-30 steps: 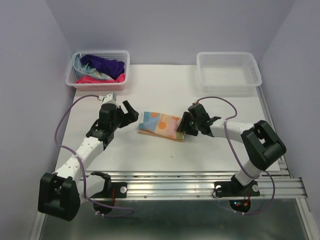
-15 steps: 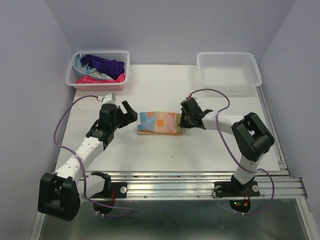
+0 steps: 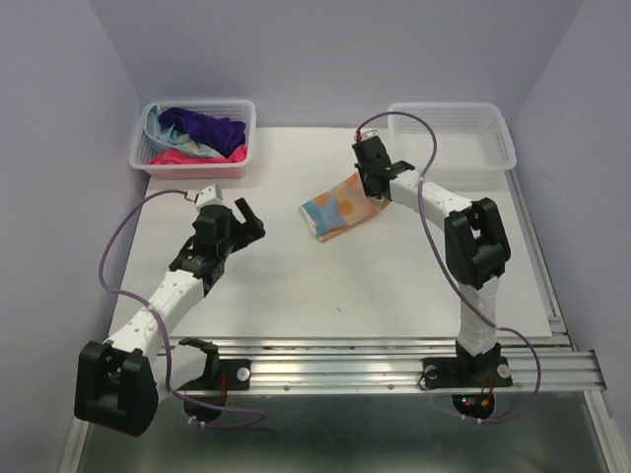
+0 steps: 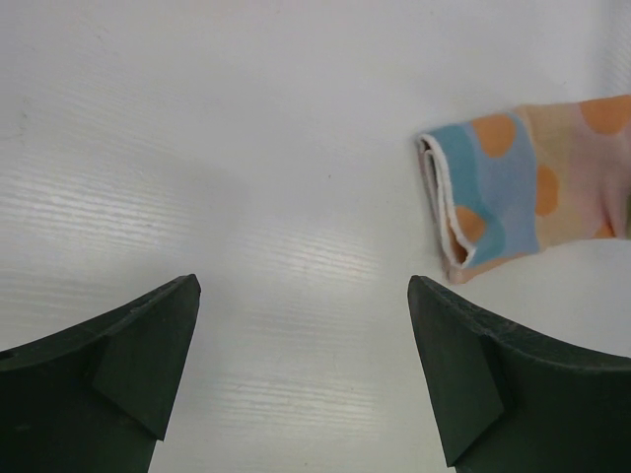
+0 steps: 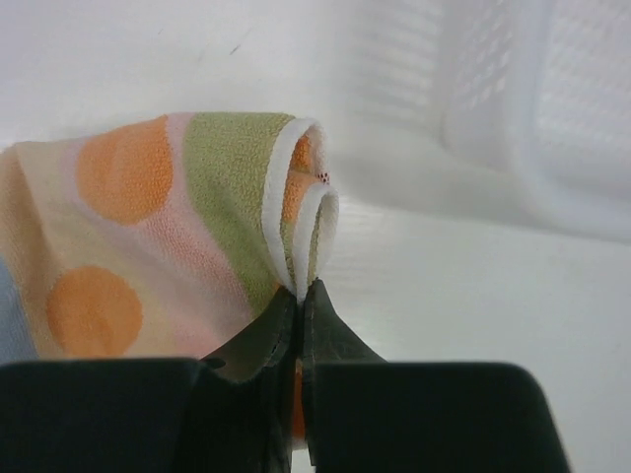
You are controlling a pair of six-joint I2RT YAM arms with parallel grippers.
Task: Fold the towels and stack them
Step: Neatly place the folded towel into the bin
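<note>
A folded spotted towel, pastel with orange dots, lies slanted on the white table toward the back middle. My right gripper is shut on its right end; in the right wrist view the towel's white-edged folds are pinched between the dark fingertips. My left gripper stands open to the towel's left, apart from it. Through the left wrist camera I see bare table between the fingers and the towel's left end beyond the right finger. More towels, purple, pink-red and light blue, fill the left basket.
The white mesh basket holding the towels sits at the back left corner. A second white mesh basket stands at the back right, just beyond my right gripper; its wall shows close in the right wrist view. Purple cables loop over both arms.
My right gripper shut on the towel's right end and dragged it back and to the right, toward the right basket. The towel now lies slanted. The left arm barely moved.
</note>
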